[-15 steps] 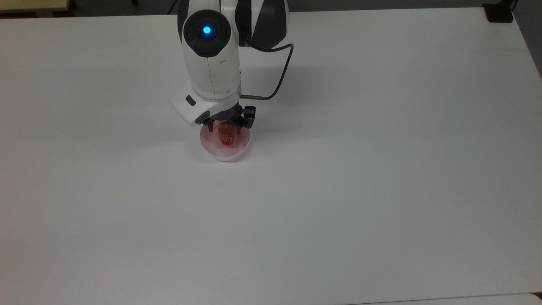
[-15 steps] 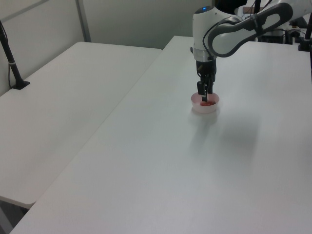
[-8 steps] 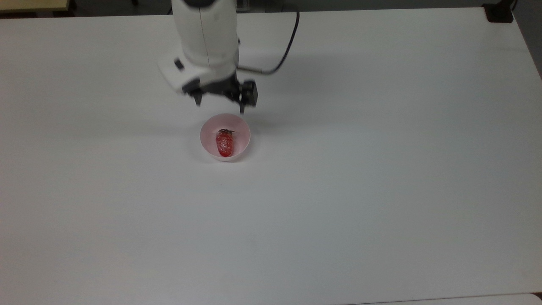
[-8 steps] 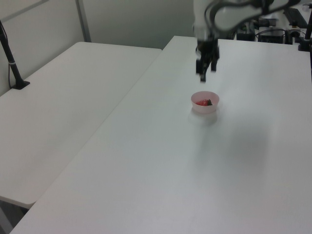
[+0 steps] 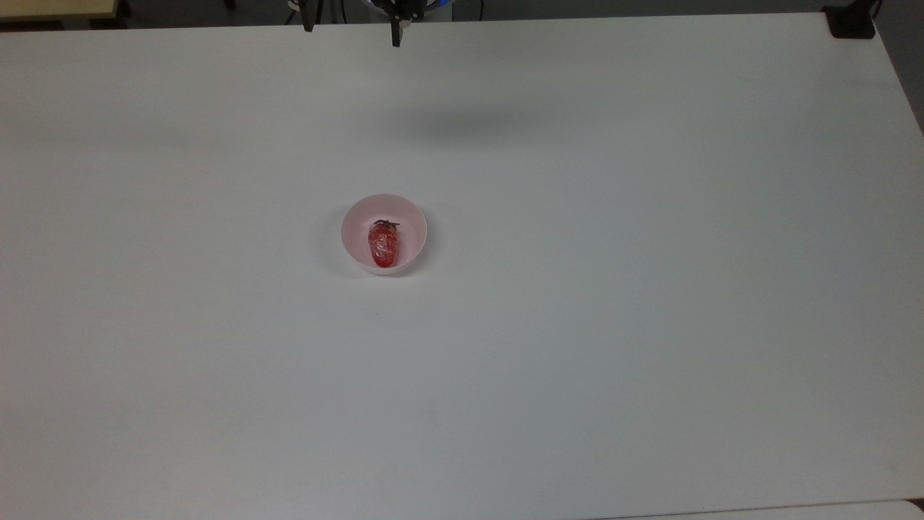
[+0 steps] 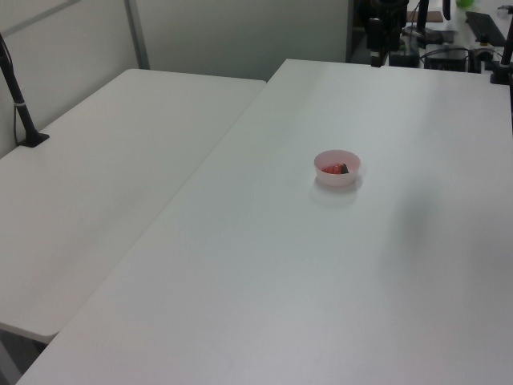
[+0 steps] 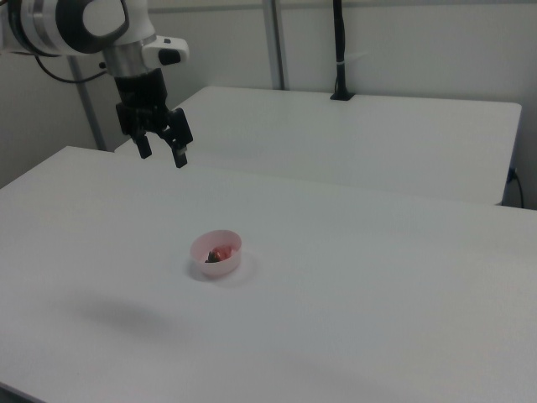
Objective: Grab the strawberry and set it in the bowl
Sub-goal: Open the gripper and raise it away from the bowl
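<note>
A second ago the gripper (image 7: 162,154) stood down inside the bowl (image 5: 357,217) around the strawberry (image 5: 384,244); since then it has let go, lifted clear and pulled far back, so that in the top view just its two fingertips (image 5: 395,32) show at the far edge of the table (image 5: 650,289), and in the right view it hangs high above the table, off to the right view's left of the bowl. Its fingers are spread wide with nothing between them. The strawberry now lies alone in the bowl, its red body pointing toward the near rim and its dark leafy cap toward the far side in the top view; it seems to rest against the bottom, though the left view is too small to be sure how it sits. By my reading the placing is done and only the retreat remains. Counted: one strawberry, one bowl, one gripper, and a second table (image 6: 120,160) beside the first in the left view's left.
</note>
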